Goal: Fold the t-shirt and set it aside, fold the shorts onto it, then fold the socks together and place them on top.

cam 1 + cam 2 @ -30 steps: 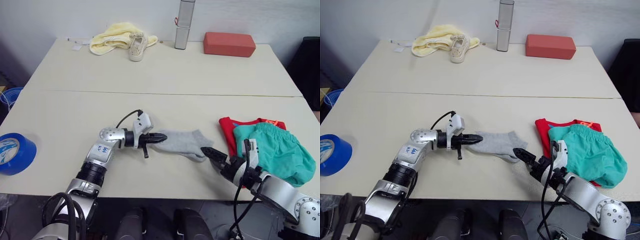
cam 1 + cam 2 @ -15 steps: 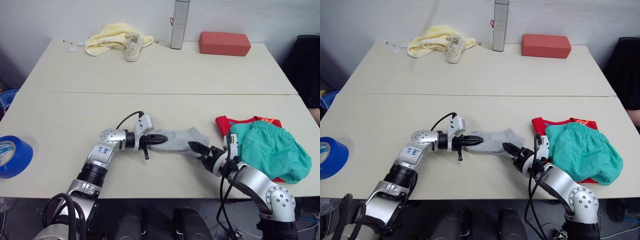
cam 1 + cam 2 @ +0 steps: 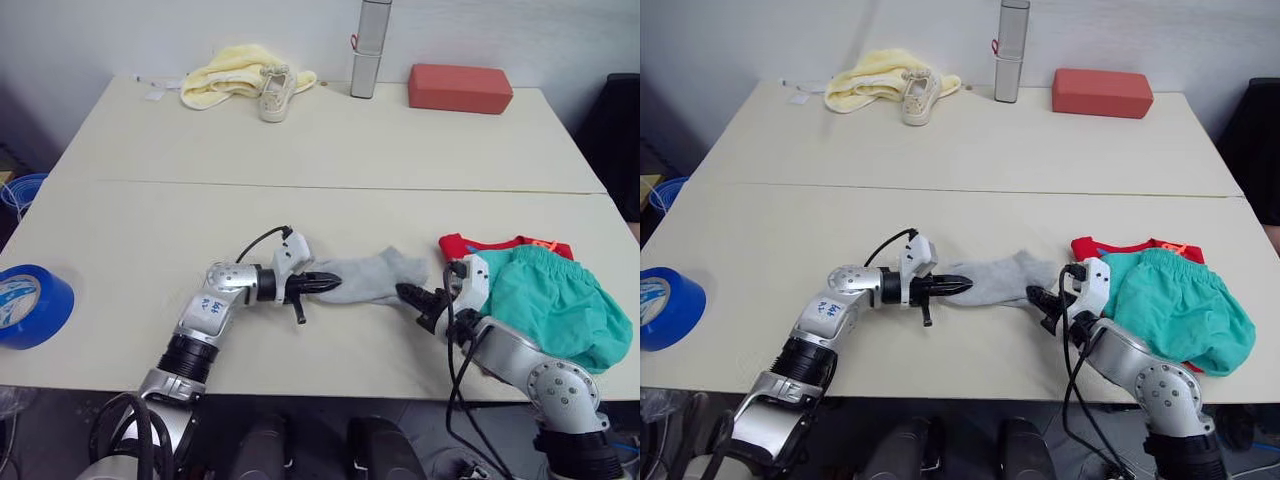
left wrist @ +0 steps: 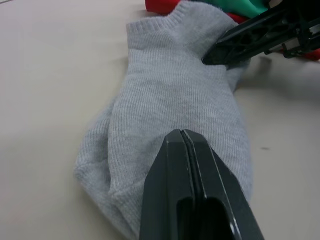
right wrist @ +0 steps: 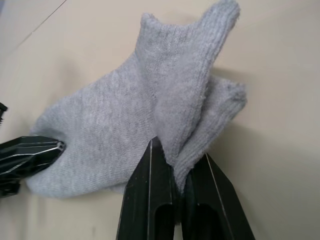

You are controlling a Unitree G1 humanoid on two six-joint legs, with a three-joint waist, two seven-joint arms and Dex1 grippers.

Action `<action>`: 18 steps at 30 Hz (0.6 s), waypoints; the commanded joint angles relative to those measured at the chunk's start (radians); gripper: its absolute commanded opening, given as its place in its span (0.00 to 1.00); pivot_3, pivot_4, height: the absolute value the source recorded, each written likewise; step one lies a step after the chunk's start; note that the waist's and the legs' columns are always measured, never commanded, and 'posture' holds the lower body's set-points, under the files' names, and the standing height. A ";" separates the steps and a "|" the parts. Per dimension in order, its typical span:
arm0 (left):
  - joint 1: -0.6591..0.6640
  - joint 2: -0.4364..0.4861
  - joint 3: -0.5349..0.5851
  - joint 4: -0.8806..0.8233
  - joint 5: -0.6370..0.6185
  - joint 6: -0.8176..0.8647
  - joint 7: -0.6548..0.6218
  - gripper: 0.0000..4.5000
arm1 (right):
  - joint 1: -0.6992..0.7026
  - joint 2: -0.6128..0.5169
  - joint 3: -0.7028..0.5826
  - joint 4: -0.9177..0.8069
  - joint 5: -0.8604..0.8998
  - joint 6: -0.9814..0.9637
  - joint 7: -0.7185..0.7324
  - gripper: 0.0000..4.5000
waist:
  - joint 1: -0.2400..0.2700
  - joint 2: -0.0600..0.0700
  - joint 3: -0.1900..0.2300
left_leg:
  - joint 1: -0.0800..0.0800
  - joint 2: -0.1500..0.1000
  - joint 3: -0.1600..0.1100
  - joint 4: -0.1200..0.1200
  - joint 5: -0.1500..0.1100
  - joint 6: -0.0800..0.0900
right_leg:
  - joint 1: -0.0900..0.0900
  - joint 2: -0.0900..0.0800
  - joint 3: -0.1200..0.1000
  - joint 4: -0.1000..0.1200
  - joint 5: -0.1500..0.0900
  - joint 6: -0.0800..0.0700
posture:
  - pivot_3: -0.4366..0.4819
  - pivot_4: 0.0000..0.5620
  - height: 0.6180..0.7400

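Observation:
The grey socks (image 3: 375, 275) lie stacked on the table's near half, between my two grippers. My left gripper (image 3: 325, 283) is shut, its tips (image 4: 181, 134) resting on the toe end, and no cloth shows between the fingers. At the other end my right gripper (image 5: 177, 162) is shut on the socks' cuff edge, with grey knit pinched between its fingers (image 5: 152, 165). Right of the right gripper (image 3: 407, 294), the teal shorts (image 3: 555, 300) lie folded over the red t-shirt (image 3: 460, 245), of which just the edges show.
A blue tape roll (image 3: 30, 305) sits at the near left edge. Along the far edge are a pale yellow cloth (image 3: 230, 75), a white shoe (image 3: 275, 95), a silver cylinder (image 3: 370, 50) and a red block (image 3: 458, 88).
My right gripper came in from the near right to the socks' cuff end and shut on it. The left gripper stayed shut at the toe end. The camera view shifted.

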 commanded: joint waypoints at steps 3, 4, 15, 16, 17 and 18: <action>0.008 -0.009 0.042 -0.116 -0.075 0.081 0.008 0.00 | -0.011 -0.050 0.012 -0.076 -0.181 -0.015 0.122 0.00 | 0.003 0.000 0.000 | 0.000 0.000 0.000 0.000 0.000 0.000 | -0.001 0.000 0.000 0.000 0.000 0.000 | 0.48 0.27 1.00; 0.007 -0.009 0.043 -0.125 -0.082 0.084 0.005 0.00 | -0.006 -0.044 0.008 -0.075 -0.189 -0.012 0.131 0.00 | 0.004 0.000 0.000 | 0.000 0.000 0.000 0.000 0.000 0.000 | -0.001 0.000 0.000 0.000 0.000 0.000 | 0.48 0.27 1.00; -0.047 -0.109 -0.035 0.000 -0.009 -0.015 0.057 0.00 | 0.007 -0.062 0.002 -0.106 -0.380 -0.013 0.260 0.00 | 0.009 0.000 0.000 | 0.000 0.000 0.001 0.001 0.000 0.000 | 0.000 0.000 -0.001 0.000 0.000 0.000 | 0.48 0.27 1.00; -0.051 -0.117 -0.044 0.026 0.010 -0.027 0.073 0.00 | 0.006 -0.066 0.003 -0.111 -0.398 -0.015 0.272 0.00 | 0.009 0.000 0.000 | 0.000 0.000 0.001 0.001 0.000 0.000 | 0.000 0.001 -0.001 0.000 0.000 0.000 | 0.48 0.27 1.00; -0.055 -0.123 -0.053 0.052 0.027 -0.044 0.084 0.00 | 0.005 -0.070 0.005 -0.117 -0.422 -0.023 0.282 0.00 | 0.009 0.000 0.000 | -0.001 0.000 0.001 0.001 0.000 0.000 | 0.000 0.001 -0.001 0.000 0.000 0.000 | 0.48 0.27 1.00; -0.061 -0.125 -0.061 0.075 0.047 -0.043 0.101 0.00 | 0.003 -0.071 0.007 -0.122 -0.443 -0.030 0.292 0.00 | 0.009 0.000 0.000 | -0.001 0.000 0.001 0.001 0.000 0.000 | 0.000 0.001 -0.001 0.000 0.000 0.000 | 0.48 0.27 1.00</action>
